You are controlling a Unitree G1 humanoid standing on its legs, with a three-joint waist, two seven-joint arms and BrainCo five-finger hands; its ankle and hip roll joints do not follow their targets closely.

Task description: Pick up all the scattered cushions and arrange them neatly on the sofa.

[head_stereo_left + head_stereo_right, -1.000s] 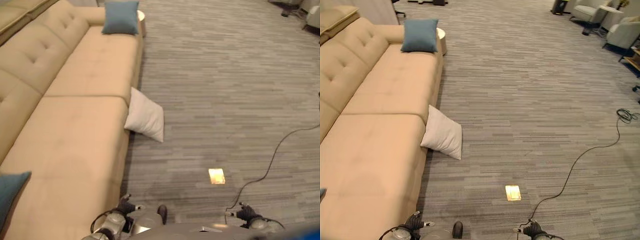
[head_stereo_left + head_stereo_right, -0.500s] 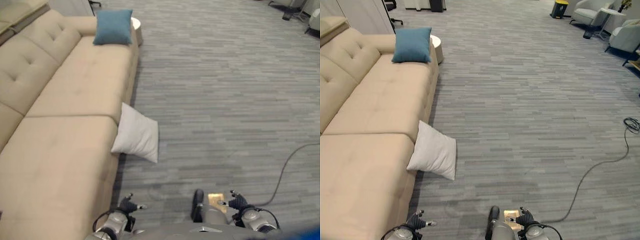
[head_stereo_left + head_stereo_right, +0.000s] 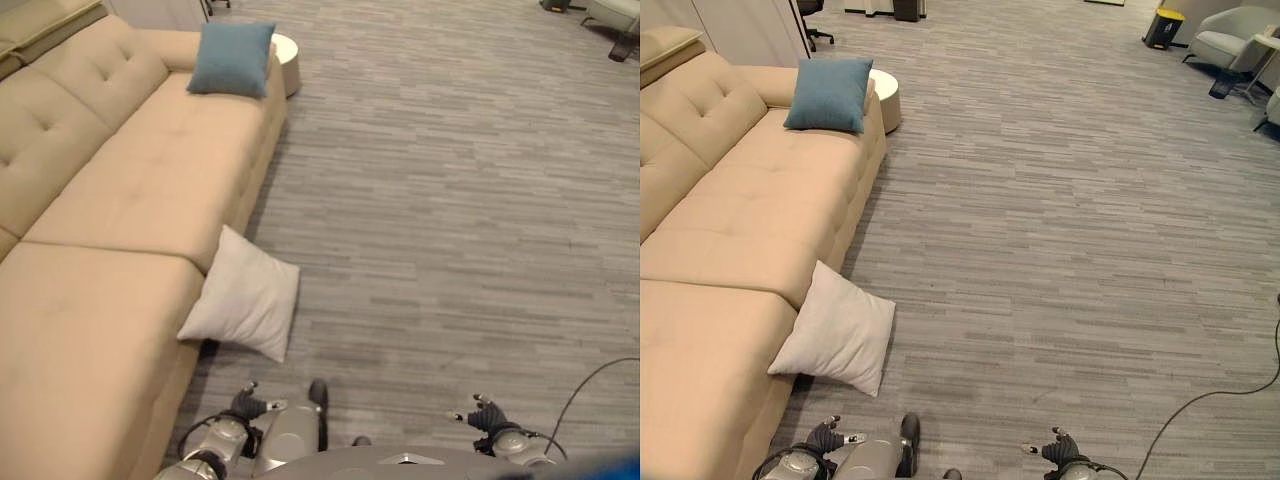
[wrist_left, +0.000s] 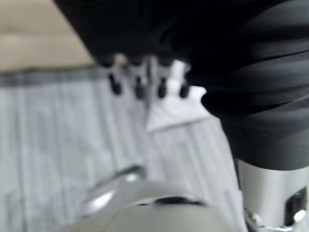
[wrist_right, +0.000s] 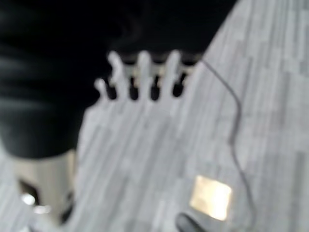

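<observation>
A white cushion [image 3: 244,306] lies on the grey floor, leaning against the front edge of the beige sofa [image 3: 120,200]; it also shows past my left hand's fingers [image 4: 170,109]. A blue cushion [image 3: 232,59] stands at the sofa's far end by the armrest. My left hand [image 3: 246,404] hangs low at the bottom of the eye views, just below the white cushion, fingers relaxed and empty. My right hand [image 3: 486,413] hangs at the bottom right over bare floor, fingers [image 5: 143,75] straight and holding nothing.
A small round white side table [image 3: 286,60] stands past the sofa's far end. A black cable [image 3: 1220,400] runs over the floor at the right. Pale armchairs [image 3: 1230,25] stand far back right. A yellow-topped bin [image 3: 1162,27] is at the back.
The camera has moved forward along the sofa: the white cushion now sits lower and closer. The brass floor plate has left the eye views. Both hands still hang empty.
</observation>
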